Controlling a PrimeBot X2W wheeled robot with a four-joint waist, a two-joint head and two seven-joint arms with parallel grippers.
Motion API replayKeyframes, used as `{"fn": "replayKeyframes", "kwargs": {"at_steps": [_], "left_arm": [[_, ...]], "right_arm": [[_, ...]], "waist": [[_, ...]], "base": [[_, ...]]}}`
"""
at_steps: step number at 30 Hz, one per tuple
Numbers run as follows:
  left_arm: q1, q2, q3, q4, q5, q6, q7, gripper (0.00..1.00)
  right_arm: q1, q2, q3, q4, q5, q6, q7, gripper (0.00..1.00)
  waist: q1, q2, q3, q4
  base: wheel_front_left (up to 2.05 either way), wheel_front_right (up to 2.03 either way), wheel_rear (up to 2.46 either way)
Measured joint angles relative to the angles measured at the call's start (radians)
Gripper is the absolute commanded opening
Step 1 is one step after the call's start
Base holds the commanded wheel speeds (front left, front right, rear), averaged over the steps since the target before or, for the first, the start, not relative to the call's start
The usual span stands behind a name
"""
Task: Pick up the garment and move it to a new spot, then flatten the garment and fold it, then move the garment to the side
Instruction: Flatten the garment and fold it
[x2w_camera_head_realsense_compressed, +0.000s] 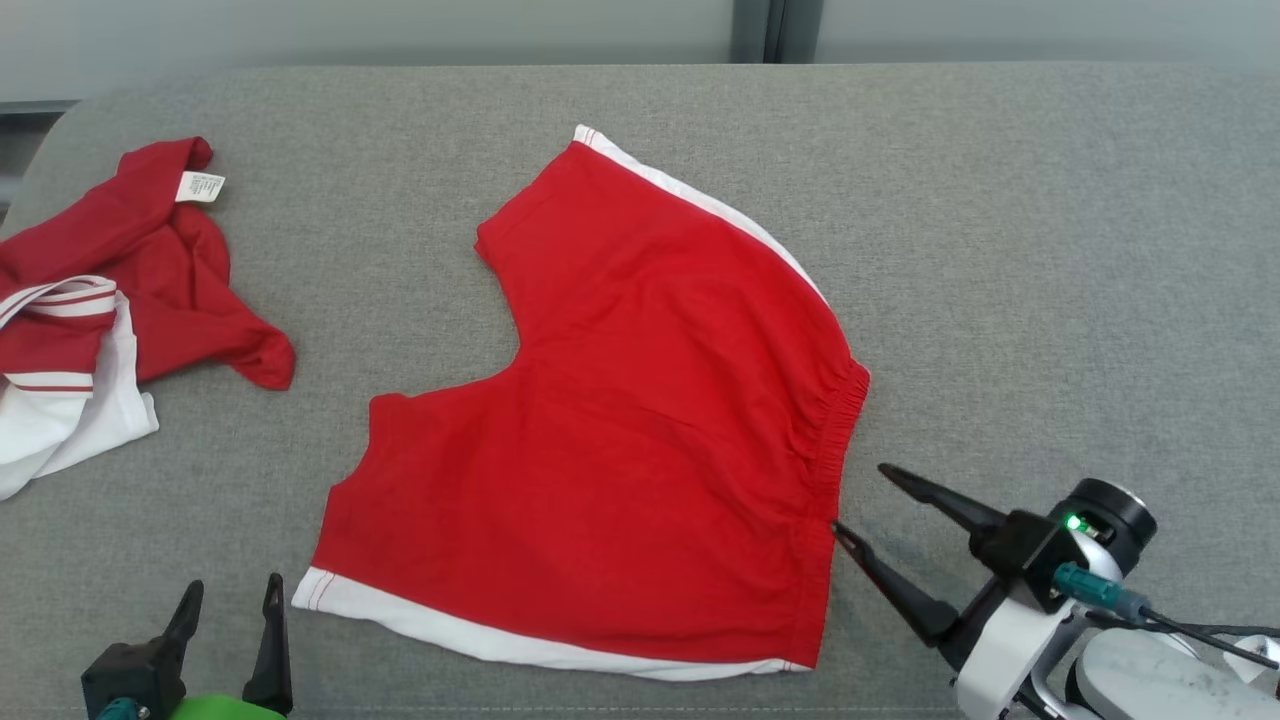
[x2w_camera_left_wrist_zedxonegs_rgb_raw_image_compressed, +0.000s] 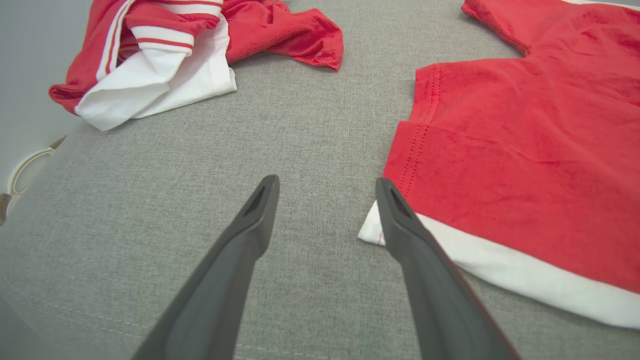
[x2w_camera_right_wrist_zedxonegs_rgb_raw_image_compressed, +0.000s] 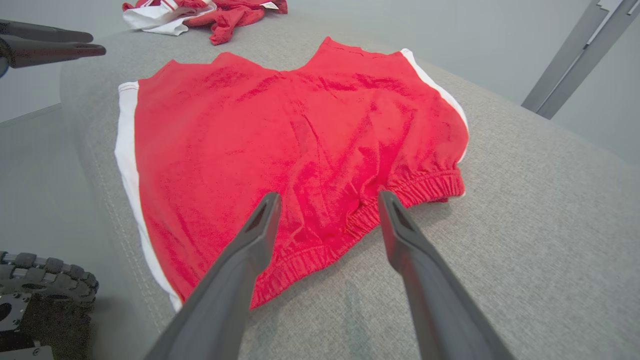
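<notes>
Count: 2 garments, 2 claws, 1 worktop.

Garment 1, the task item: one pair of red shorts (x2w_camera_head_realsense_compressed: 620, 420), lying flat and spread out mid-worktop, on the grey fabric-covered worktop (x2w_camera_head_realsense_compressed: 1000, 250). Elastic waistband points to the robot's right, the 2 leg openings to its left. 2 white side stripes: one along the near edge, one along the far edge. A few soft wrinkles near the waistband, otherwise smooth. No fold in it.

Garment 2: one crumpled red-and-white heap (x2w_camera_head_realsense_compressed: 110, 300) at the far left of the worktop, well apart from the shorts. One white care label (x2w_camera_head_realsense_compressed: 201, 186) shows on top of it.

Left claw (x2w_camera_head_realsense_compressed: 232, 582): both fingers spread, nothing between them. It sits at the near left, just beside the shorts' near-left white corner. In the left wrist view the left claw (x2w_camera_left_wrist_zedxonegs_rgb_raw_image_compressed: 326, 182) has one finger over that corner of the shorts (x2w_camera_left_wrist_zedxonegs_rgb_raw_image_compressed: 525, 150); cannot tell if it touches. The heap (x2w_camera_left_wrist_zedxonegs_rgb_raw_image_compressed: 165, 60) is up ahead of it.

Right claw (x2w_camera_head_realsense_compressed: 859, 497): both fingers spread, holding nothing. It sits at the near right, with its nearer fingertip right at the waistband end. In the right wrist view the right claw (x2w_camera_right_wrist_zedxonegs_rgb_raw_image_compressed: 328, 196) straddles the waistband of the shorts (x2w_camera_right_wrist_zedxonegs_rgb_raw_image_compressed: 300, 130); contact unclear. The left claw (x2w_camera_right_wrist_zedxonegs_rgb_raw_image_compressed: 99, 43) and the heap (x2w_camera_right_wrist_zedxonegs_rgb_raw_image_compressed: 200, 12) show at the top left of that view.
</notes>
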Motion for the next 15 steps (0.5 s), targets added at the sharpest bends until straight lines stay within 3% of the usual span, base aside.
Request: {"fn": "replayKeyframes", "kwargs": {"at_steps": [4, 7, 15], "left_arm": [[-0.001, -0.007, 0.031, -0.015, 0.001, 0.007, -0.018, 1.00], [-0.016, -0.024, 0.049, -0.034, 0.006, 0.008, -0.026, 1.00], [-0.054, -0.039, 0.046, -0.048, 0.038, 0.008, -0.026, 1.00]], "right_arm": [[0.017, 0.001, -0.084, -0.029, 0.026, -0.059, 0.000, 1.00], [0.016, 0.008, -0.144, -0.055, 0.026, -0.084, 0.000, 1.00], [0.058, 0.042, -0.269, -0.066, 0.041, -0.093, 0.000, 1.00]], "waist": [[0.0000, 0.0000, -0.010, -0.018], [0.0000, 0.0000, -0.014, -0.034], [0.0000, 0.0000, -0.037, -0.078]], "base": [[0.00, 0.00, 0.00], [0.00, 0.00, 0.00], [0.00, 0.00, 0.00]]}}
